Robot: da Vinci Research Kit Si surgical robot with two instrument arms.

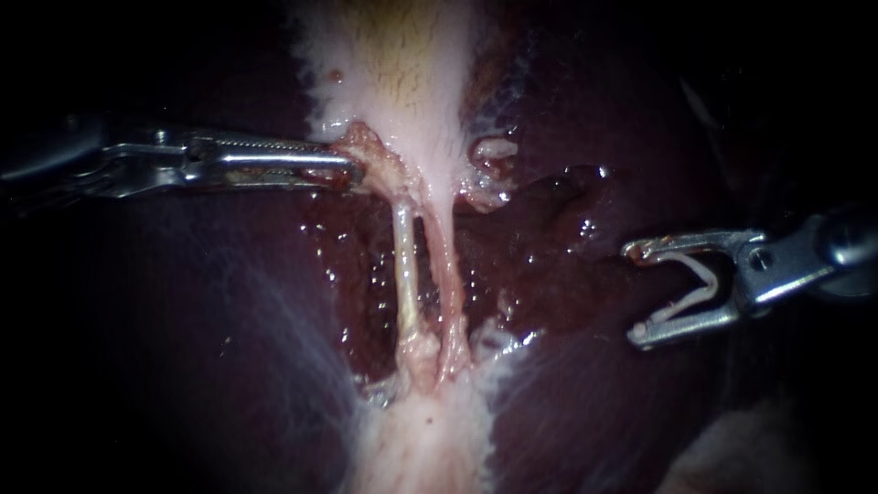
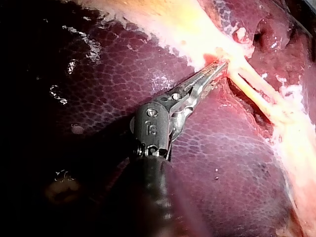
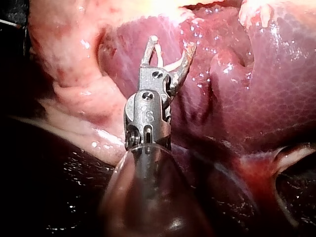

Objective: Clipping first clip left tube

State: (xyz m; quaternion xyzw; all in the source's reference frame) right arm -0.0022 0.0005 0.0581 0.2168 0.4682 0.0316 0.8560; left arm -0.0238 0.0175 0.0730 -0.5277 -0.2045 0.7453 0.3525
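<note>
Left tube (image 1: 405, 274) runs upright in the dissected pocket, pale and thin, from the gallbladder (image 1: 402, 64) neck down to the pale tissue below. Right tube (image 1: 450, 274) sits just beside it, pinker, with a narrow gap between the two. Clip (image 1: 706, 291) is well apart from both tubes, off to the right over the liver (image 1: 229, 320), seated in the right instrument (image 1: 634, 295). Its jaws stand wide, gripping the open pale V-shaped clip with a leg against each jaw, mouth pointed toward the tubes. Left instrument (image 1: 352, 171) comes in level, long toothed jaws clamped on reddish tissue at the gallbladder neck, just above the left tube's upper end — left wrist view shows the same grip. Dark wet liver surrounds the pocket
</note>
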